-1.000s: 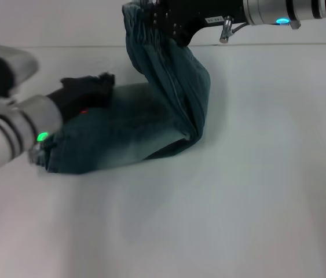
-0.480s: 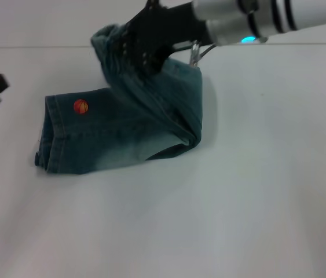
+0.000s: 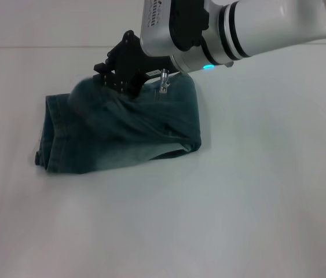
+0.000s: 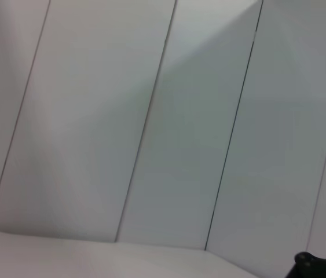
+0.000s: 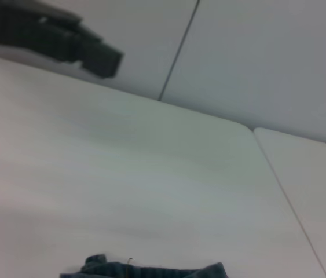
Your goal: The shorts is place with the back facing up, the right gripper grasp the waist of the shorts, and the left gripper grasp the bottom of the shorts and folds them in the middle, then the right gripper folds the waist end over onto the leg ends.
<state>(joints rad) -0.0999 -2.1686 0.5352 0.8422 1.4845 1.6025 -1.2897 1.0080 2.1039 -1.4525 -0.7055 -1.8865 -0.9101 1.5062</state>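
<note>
Your shorts (image 3: 122, 130) lie folded on the white table (image 3: 238, 202), left of its middle and toward the far edge. The waist (image 3: 90, 92) is carried over the top layer toward the left side, sitting blurred just short of the leg ends (image 3: 50, 136), which lie flat at the shorts' left edge. The fold bulges at the right side of the bundle.

Your right gripper (image 3: 113, 72) hangs low over the far-left part of the shorts, right at the waist; whether its fingers clamp the cloth you cannot tell from here. In its wrist view only a strip of denim (image 5: 145, 270) shows at the bottom of the picture.

Your left gripper (image 5: 64, 40) is well clear, out toward the table's left edge. The right wrist view shows it far off and dark; its fingers cannot be judged either.
</note>
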